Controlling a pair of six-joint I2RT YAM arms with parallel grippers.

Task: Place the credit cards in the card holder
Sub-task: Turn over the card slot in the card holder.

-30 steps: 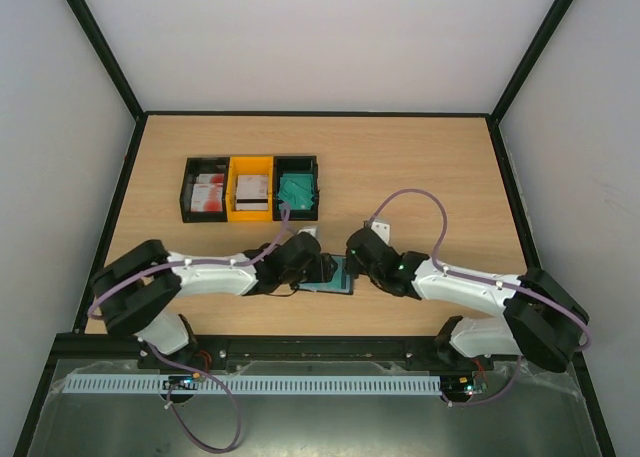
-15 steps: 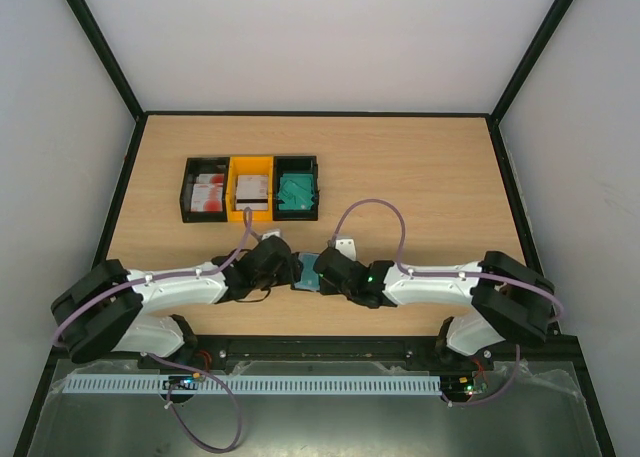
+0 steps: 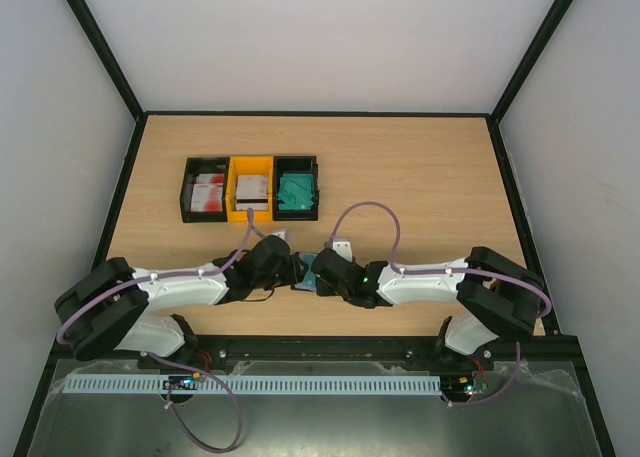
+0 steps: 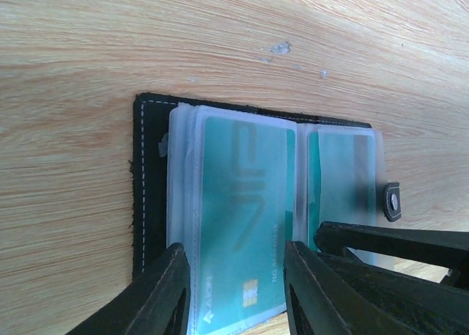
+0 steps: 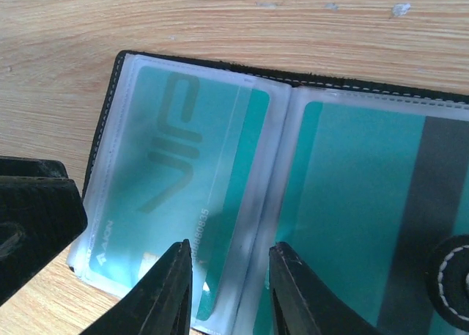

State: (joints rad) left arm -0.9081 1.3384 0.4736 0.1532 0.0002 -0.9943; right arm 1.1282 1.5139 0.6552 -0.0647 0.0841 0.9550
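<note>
Sideways, the open card holder (image 4: 139, 196) spans left-right, tab (image 4: 393, 201) toward right tool (image 5: 231, 258).

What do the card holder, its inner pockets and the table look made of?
Card holder: black leather or imitation, matte, with white stitching along the edge. Pockets: clear, slightly frosted soft plastic; the teal card shows through. Table: wood or wood-look laminate, visible grain.
</note>
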